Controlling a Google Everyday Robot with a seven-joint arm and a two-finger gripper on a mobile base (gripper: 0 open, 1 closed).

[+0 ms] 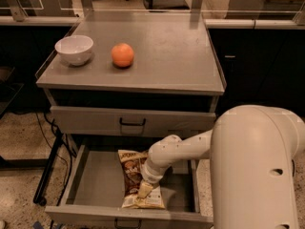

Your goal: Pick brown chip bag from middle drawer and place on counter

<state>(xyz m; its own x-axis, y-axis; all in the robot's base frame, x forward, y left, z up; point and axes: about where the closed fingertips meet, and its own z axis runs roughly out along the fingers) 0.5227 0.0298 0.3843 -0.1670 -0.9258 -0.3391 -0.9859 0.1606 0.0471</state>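
The middle drawer [97, 181] is pulled open at the bottom of the grey cabinet. The brown chip bag [130, 166] lies flat in it, running front to back, with its white panel end near the drawer's front. My gripper [144, 189] reaches down into the drawer from the right and sits right on the front half of the bag, hiding part of it. The counter [167, 51] is the flat grey top of the cabinet above.
A white bowl [74, 49] and an orange [123, 55] stand on the counter's left side. The closed upper drawer front [131, 122] hangs over the back of the open drawer. My bulky white arm [257, 175] fills the lower right. Dark cables hang left of the cabinet.
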